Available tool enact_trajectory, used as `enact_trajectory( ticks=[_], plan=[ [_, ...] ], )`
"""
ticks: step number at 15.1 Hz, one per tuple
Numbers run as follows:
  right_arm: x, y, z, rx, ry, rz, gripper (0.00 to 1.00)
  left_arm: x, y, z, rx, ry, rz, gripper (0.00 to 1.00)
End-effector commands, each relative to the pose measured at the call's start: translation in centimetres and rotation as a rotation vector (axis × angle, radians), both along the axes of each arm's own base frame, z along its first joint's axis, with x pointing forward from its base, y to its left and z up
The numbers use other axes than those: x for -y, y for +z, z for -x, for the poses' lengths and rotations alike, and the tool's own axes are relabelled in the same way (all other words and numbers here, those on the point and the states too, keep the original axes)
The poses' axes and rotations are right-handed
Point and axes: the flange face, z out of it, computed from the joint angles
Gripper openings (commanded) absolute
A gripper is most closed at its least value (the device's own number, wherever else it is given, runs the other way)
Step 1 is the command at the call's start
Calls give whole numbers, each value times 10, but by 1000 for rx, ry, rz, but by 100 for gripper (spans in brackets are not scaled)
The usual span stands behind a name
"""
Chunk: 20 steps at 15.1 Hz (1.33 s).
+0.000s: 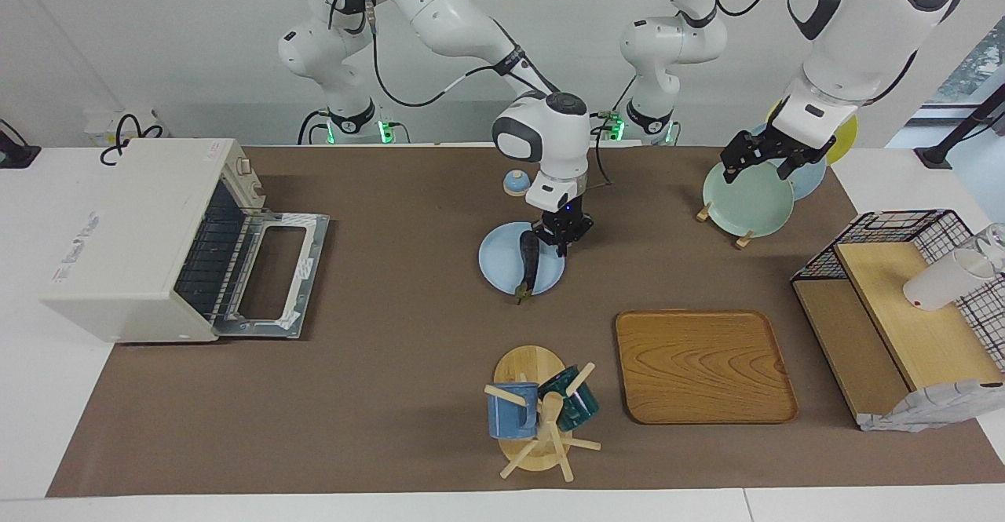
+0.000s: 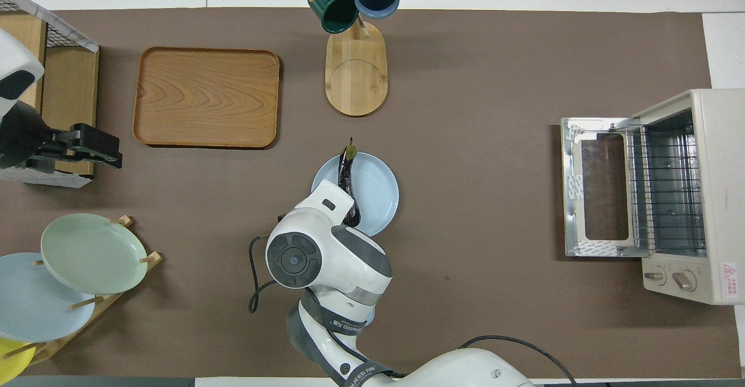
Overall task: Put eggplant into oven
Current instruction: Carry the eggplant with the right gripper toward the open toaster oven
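Observation:
The dark purple eggplant (image 1: 528, 267) lies on a light blue plate (image 1: 496, 261) in the middle of the mat, its green stem pointing away from the robots. My right gripper (image 1: 560, 244) is down at the plate, shut, right beside the eggplant's thick end; no grip on it shows. In the overhead view the right hand hides the fingertips. The off-white oven (image 1: 129, 231) stands at the right arm's end of the table with its door (image 1: 275, 275) folded down. My left gripper (image 1: 769, 162) hangs open high up near the green plate in the rack.
A plate rack (image 1: 746, 200) with green, blue and yellow plates stands near the left arm's base. A wooden tray (image 1: 703, 365), a mug tree (image 1: 542, 416) with two mugs, a wire-and-wood shelf (image 1: 895, 310) and a small blue bell (image 1: 516, 183) also sit on the mat.

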Motion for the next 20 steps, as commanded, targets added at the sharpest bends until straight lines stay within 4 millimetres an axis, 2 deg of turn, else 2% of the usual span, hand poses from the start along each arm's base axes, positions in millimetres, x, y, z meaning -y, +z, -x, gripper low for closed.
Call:
enact_trajectory(
  ticks=[1,4,5,6,7,8,10,11,12,15,17,19,20],
  plan=[
    [6,2,7,21,55,92,0,-1,14,8,28,-9,12,100],
    [11,31,-12,28,94,232,0,-1,22,10,30,-13,10,100],
    [15,37,-17,11,114,272,0,-6,23,11,30,-2,8,100],
    [25,42,-24,1,112,302,0,-6,23,11,28,-4,7,100],
    [41,60,-35,5,90,304,0,-5,23,11,29,-16,5,100],
    [68,77,-49,1,72,313,0,-8,23,11,29,-27,5,100],
    [126,112,-61,-16,97,338,0,-12,23,10,31,-42,6,100],
    [160,123,-67,-23,83,342,0,-16,22,10,30,-36,6,100],
    [186,128,-70,-35,73,347,0,-16,22,10,29,-34,7,100],
    [245,126,-69,-79,20,362,0,-13,20,11,25,-39,7,100],
    [294,124,-71,-104,-23,357,0,-12,19,11,23,-40,7,100],
    [328,126,-72,-134,-38,370,0,-11,19,11,22,-42,7,100],
    [349,123,-67,-146,-37,371,0,-7,19,11,23,-48,7,100]
  ],
)
